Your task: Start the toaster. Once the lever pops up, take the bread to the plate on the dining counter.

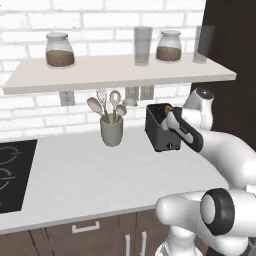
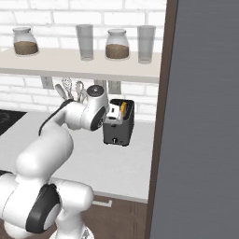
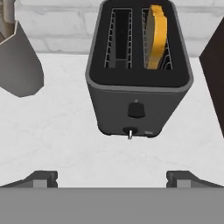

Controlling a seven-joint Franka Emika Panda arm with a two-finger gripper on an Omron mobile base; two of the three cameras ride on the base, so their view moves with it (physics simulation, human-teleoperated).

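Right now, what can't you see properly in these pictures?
- The toaster: left base view, its right side sits behind the arm.
- The bread: hand view, its lower part is down inside the slot.
- The utensil cup: hand view, cut off by the left edge.
- The gripper: hand view, open, just its fingertips peek up at the bottom.
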